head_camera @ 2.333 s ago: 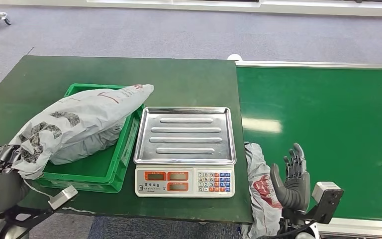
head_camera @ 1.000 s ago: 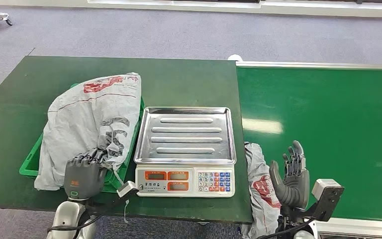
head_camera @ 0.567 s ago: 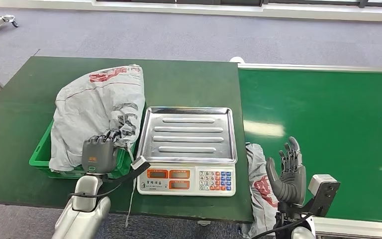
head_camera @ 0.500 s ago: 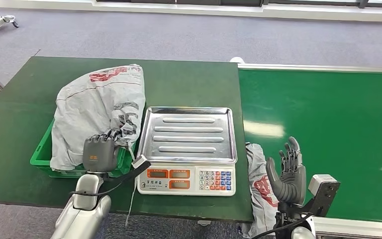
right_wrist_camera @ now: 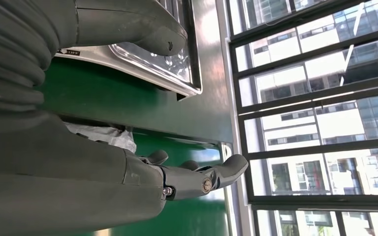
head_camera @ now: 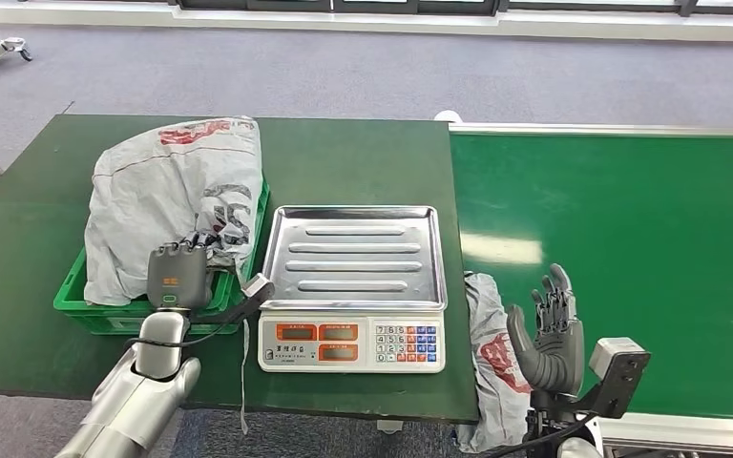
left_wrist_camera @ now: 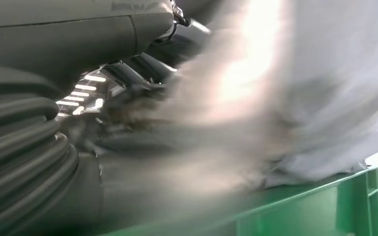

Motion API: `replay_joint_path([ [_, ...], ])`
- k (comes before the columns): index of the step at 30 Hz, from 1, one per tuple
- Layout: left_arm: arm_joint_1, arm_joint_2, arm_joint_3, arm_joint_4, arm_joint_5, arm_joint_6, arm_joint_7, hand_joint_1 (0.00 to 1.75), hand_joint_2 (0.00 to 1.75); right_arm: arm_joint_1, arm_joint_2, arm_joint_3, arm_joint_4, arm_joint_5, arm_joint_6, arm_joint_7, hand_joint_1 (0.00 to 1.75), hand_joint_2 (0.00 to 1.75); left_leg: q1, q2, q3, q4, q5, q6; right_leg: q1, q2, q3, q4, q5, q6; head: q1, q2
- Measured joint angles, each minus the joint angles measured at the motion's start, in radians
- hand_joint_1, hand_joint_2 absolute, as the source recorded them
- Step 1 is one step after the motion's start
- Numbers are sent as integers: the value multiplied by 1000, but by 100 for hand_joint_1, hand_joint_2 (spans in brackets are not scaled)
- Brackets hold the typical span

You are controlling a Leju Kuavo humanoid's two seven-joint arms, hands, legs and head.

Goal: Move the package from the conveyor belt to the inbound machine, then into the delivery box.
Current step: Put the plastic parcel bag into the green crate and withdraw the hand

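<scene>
A big grey mailer package (head_camera: 167,191) with red and black print lies over the green delivery crate (head_camera: 105,320) on the left of the table. My left hand (head_camera: 179,277) is at the crate's near edge, fingers curled into the package's near end. The left wrist view is blurred: grey package film (left_wrist_camera: 325,73) bunches against the hand above the crate's green wall (left_wrist_camera: 325,206). The scale's steel tray (head_camera: 358,253) is bare. My right hand (head_camera: 546,334) stands open, fingers up, beside a second grey package (head_camera: 487,358) that hangs between table and conveyor belt (head_camera: 630,239).
The scale's keypad and displays (head_camera: 351,342) face me at the table's front edge. The dark green table (head_camera: 19,239) extends left of the crate. A silver rail (head_camera: 611,128) borders the belt's far side. The right wrist view catches the tray's corner (right_wrist_camera: 177,69).
My left hand has swung the package round from the crate's front left and brought it down lengthways over the crate. The view has shifted slightly. My right hand has stayed put.
</scene>
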Motion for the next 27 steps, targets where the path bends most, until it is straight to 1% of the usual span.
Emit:
replay_joint_path([
  [4, 1, 12, 2, -8, 0, 2, 7, 0, 175, 2, 2, -2, -5, -1, 1, 0, 0, 175, 0, 3, 2, -3, 0, -2, 0, 3, -1, 0, -1, -2, 0, 0],
  [8, 11, 15, 17, -29, 0, -7, -28, 0, 175, 4, 3, -3, -8, -1, 1, 1, 0, 175, 0, 4, 4, -4, 0, -3, 0, 4, -2, 0, -2, -4, 0, 0],
  [10, 24, 10, 43, -50, 1, -18, -79, 0, 175, 7, 3, -5, -11, -1, 2, 1, 0, 175, 0, 4, 7, -4, 0, -4, 0, 5, -3, 1, -2, -4, 0, 0],
  [13, 58, -12, 116, -116, 20, -64, -196, 0, 175, 16, 5, -12, -17, -2, 7, 1, 0, 175, 0, 5, 9, -4, -1, -5, 0, 6, -5, 1, -2, -5, 0, 0],
  [16, 109, -36, 190, -214, 77, -127, -288, 0, 175, 26, 8, -21, -26, -6, 12, 1, 0, 175, 0, 6, 8, -4, -3, -5, 0, 7, -6, 1, -4, -4, 0, 0],
  [20, 189, -61, 256, -356, 172, -173, -333, 0, 175, 41, 12, -31, -40, -9, 17, 2, 0, 175, 0, 7, 5, -4, -5, -4, 0, 7, -8, 1, -6, -3, 0, 0],
  [23, 270, -83, 287, -509, 281, -199, -365, 0, 175, 53, 14, -43, -52, -11, 18, 2, 0, 175, 0, 7, 5, -3, -6, -4, 0, 7, -9, 1, -7, -3, 0, 0],
  [27, 377, -119, 295, -714, 483, -239, -431, 0, 175, 67, 18, -53, -63, -12, 18, 2, 0, 175, 0, 6, 4, -3, -9, -3, -1, 6, -8, 1, -9, -2, 0, 0],
])
